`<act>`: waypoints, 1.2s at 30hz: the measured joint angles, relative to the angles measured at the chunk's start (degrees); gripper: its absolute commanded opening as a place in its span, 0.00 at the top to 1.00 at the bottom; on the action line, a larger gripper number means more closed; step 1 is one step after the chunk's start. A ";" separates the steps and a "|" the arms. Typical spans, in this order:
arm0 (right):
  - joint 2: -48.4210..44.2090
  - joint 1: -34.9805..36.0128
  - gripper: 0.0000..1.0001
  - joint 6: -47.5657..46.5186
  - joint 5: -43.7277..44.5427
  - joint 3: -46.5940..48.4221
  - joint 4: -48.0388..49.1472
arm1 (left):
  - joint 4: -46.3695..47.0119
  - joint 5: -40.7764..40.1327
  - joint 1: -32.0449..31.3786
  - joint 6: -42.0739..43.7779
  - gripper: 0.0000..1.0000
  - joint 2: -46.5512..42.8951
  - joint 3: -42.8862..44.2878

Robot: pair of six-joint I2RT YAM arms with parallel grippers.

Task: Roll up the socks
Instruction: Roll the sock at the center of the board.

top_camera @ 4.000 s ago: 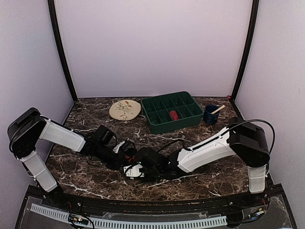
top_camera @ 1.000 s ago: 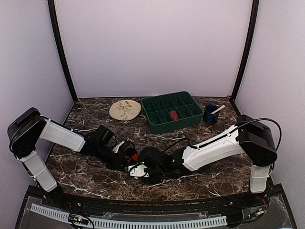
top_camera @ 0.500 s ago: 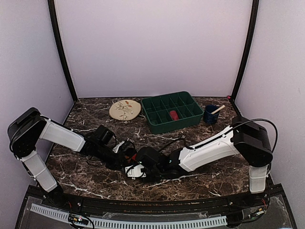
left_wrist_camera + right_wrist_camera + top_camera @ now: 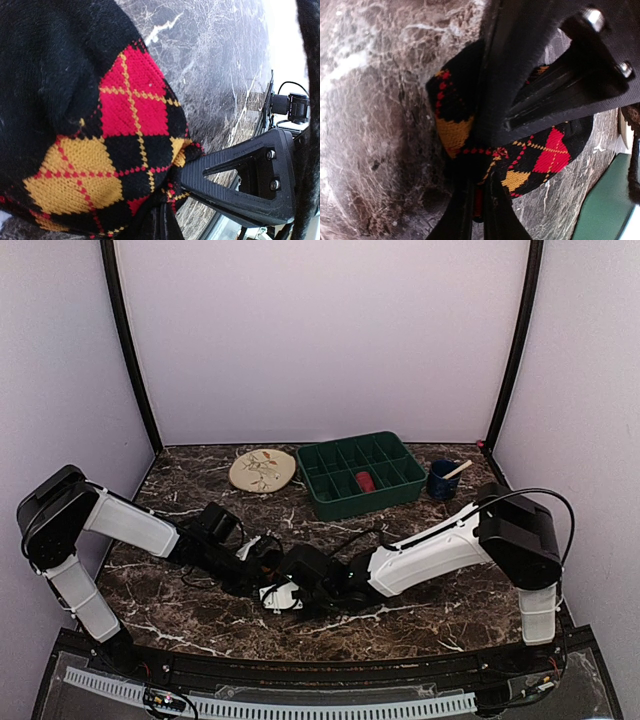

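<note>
A black sock (image 4: 100,125) with red and yellow argyle diamonds lies bunched on the dark marble table, between both grippers. In the left wrist view my left gripper (image 4: 167,212) is shut on a fold at the sock's edge. The right gripper's ribbed finger (image 4: 235,187) presses in beside it. In the right wrist view the sock (image 4: 545,157) bulges out to both sides, and my right gripper (image 4: 479,195) pinches its fabric with the jaws almost together. From above, the left gripper (image 4: 262,556) and right gripper (image 4: 283,585) meet at the table's near middle and hide most of the sock.
A beige floral plate (image 4: 262,470) lies at the back. Beside it stands a green compartment tray (image 4: 372,503) with a red item (image 4: 365,481) inside, then a blue cup (image 4: 441,480) holding a stick. A black cable (image 4: 355,536) trails over the table behind the right arm.
My right gripper has closed from partly open onto the sock, and its arm has shifted slightly left toward the left gripper. The left arm has not moved.
</note>
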 measured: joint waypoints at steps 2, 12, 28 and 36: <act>0.00 -0.11 1.00 0.15 -0.20 0.09 -0.11 | 0.00 0.02 0.02 0.00 1.00 0.00 0.00; 0.33 -2.27 1.00 3.72 -5.18 4.22 -6.84 | -0.57 -2.21 0.33 -0.57 0.85 -2.16 -0.26; -0.39 -4.35 1.00 22.25 -19.08 9.86 -24.46 | -0.72 -7.52 0.37 -1.68 0.69 -13.27 -5.62; 0.17 -5.29 1.00 29.16 -30.75 12.57 -30.71 | 1.75 -9.46 -2.78 -3.21 0.67 -20.81 -11.30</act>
